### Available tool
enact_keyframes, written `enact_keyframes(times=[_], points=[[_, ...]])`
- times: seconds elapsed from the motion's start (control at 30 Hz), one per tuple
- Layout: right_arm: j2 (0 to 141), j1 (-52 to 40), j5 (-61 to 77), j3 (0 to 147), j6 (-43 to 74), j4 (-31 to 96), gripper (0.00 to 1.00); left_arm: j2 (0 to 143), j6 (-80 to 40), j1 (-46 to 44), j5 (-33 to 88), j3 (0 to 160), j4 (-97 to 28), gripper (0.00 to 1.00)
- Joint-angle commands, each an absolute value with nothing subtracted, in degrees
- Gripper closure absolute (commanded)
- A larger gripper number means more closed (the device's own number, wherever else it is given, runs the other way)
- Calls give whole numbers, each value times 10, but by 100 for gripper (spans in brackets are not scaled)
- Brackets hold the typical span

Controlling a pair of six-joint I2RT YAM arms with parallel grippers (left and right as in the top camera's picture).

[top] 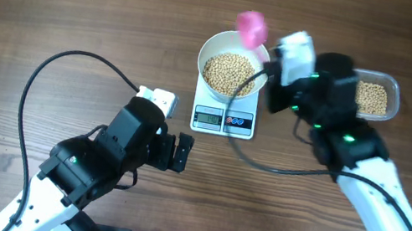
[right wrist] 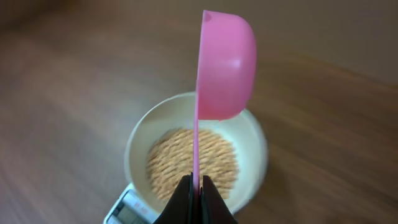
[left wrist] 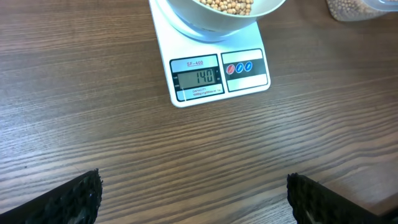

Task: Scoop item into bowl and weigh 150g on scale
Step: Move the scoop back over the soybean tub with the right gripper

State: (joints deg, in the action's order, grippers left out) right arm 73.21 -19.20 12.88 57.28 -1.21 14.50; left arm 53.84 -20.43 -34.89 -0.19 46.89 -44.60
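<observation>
- My right gripper (right wrist: 196, 186) is clamped tight on the thin handle of the pink scoop (right wrist: 225, 68). The scoop is turned on edge, with its cup standing up beyond my fingertips and its rounded back to the right in the wrist view. I cannot see into it.
- The white bowl (right wrist: 252, 146) sits just past and below those fingertips, under the scoop. A bed of tan beans (right wrist: 180, 163) covers its bottom.
- The bowl stands on the white scale (left wrist: 217, 74), and a corner of the scale shows just beneath my right fingers.
- My left gripper (left wrist: 195, 200) hangs well above the wooden table (left wrist: 93, 112), fingers spread wide apart and holding nothing.
- Straight ahead of the left gripper, a little apart from it, is the front of the scale. Its display reads 140.
- Behind my right gripper, close beside the wrist, a clear tub (top: 394, 99) holds more beans.
</observation>
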Motion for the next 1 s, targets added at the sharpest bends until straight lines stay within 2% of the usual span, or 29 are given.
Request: enact_keyframes(times=[0.0,0.07,0.23,0.37,0.47,0.67,0.97], points=[[686,-107,156,590,48,152,96,540,-197,-351,-11,477,-444,0],[672,-41,187,590,68,180,96,540,-197,-351,-11,477,-444,0],[666,55,254,590,104,294,96,540,-197,-351,-11,477,-444,0],[666,95,253,590,5,379,96,540,-197,-351,-11,477,-444,0],[666,110,251,590,-45,381,96,540,-197,-351,-11,477,-444,0],[666,131,248,590,-63,335,96,540,-197,-351,-11,477,-444,0],[666,165,249,590,-59,340,96,540,-197,-351,-11,477,-444,0]])
